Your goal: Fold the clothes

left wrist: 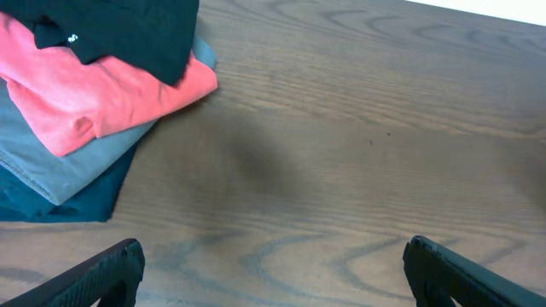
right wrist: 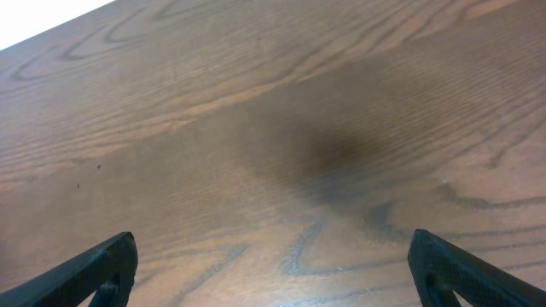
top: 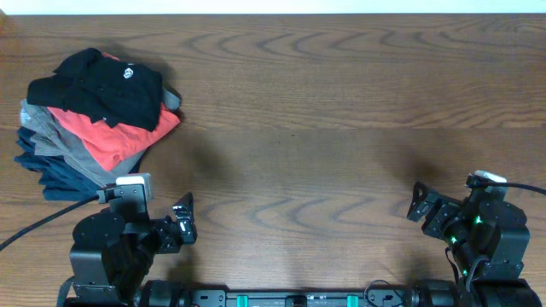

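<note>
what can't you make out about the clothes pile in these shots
Overhead: black garment is bunched, sleeves untraceable; its white logo too small to read.
Overhead: grey garment and navy garment mostly covered by the red shirt.
Left wrist: pile cut off by top and left edges.
Right wrist: only table.

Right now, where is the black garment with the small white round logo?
In the overhead view, the black soft-fabric garment lies far left on the wooden table, atop the red-orange shirt, beyond the left end effector.
</note>
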### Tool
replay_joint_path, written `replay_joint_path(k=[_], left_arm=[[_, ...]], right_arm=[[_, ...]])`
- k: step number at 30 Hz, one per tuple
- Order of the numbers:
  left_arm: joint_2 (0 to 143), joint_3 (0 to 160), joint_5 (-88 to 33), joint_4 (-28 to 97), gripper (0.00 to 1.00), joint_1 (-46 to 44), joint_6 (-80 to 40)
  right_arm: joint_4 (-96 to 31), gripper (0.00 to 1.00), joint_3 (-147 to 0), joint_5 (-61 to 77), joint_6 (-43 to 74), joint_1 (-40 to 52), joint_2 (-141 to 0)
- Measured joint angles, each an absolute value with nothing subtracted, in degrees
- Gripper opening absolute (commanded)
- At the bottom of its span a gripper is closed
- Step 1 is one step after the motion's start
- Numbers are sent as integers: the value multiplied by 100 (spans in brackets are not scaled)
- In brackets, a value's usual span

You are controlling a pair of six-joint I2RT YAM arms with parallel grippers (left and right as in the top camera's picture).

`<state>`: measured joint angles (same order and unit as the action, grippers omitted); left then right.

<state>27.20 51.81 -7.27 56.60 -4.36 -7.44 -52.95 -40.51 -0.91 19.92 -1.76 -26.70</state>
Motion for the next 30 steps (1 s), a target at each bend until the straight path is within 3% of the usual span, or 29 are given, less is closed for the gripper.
replay_joint_path(k=[7,21,30], left_arm=[[2722,5181,-725,5660,98,-434,-744],[2720,5177,-725,5666,98,-436,-744],[2720,5177,-725,5666,98,-436,-744]], right_arm=[[-4984,99,-3883,-169,1887,-176,-2182],[-1772,99,-1284,709,635,-169,-172],[139,99,-246,432,541,-156,-67]])
